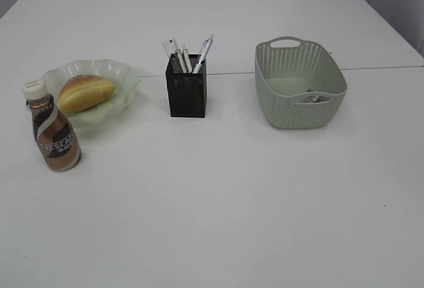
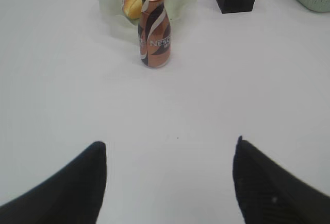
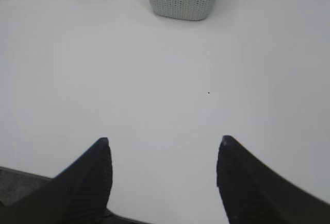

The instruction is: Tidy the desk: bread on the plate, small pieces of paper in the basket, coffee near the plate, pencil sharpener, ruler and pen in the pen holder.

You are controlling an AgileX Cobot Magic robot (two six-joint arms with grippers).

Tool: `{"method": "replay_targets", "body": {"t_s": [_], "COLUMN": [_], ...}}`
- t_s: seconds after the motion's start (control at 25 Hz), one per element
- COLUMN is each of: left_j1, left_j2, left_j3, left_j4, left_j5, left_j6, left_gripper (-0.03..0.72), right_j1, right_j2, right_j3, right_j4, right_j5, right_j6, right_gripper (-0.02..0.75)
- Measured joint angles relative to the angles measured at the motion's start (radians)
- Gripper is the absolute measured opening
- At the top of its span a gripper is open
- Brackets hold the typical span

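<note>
White desk (image 1: 212,208) carries the bread (image 1: 86,92) on the plate (image 1: 122,75), coffee (image 1: 55,129) beside it, pen holder (image 1: 186,91) and basket (image 1: 299,84). Left wrist: left gripper (image 2: 170,177) spread, empty, coffee ahead. Right wrist: right gripper (image 3: 162,175) spread, empty, basket ahead.

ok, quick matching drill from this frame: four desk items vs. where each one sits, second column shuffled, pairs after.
Items:
1. bread
2. coffee
3. pen
4. basket

Places:
A. right of the pen holder, on the desk
B. on the plate
C. standing in the pen holder
D. upright just in front of the plate

Pairs: 1-B, 2-D, 3-C, 4-A
</note>
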Motion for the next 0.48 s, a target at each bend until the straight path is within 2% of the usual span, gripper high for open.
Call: {"method": "replay_targets", "body": {"t_s": [0.16,0.36,0.48], "left_j1": [0.0,0.0,0.0], "left_j2": [0.0,0.0,0.0], "left_j3": [0.0,0.0,0.0], "left_j4": [0.0,0.0,0.0], "left_j5": [0.0,0.0,0.0], "left_j6": [0.0,0.0,0.0], "left_gripper": [0.545,0.543,0.543], "right_j1": [0.0,0.0,0.0], "right_j2": [0.0,0.0,0.0], "right_j3": [0.0,0.0,0.0], "right_j4": [0.007,0.025,0.025], "right_j5": [0.0,-0.006,-0.008], "right_j6": [0.002,0.031,0.036], "right_gripper": [0.489,0.627,0.659]}}
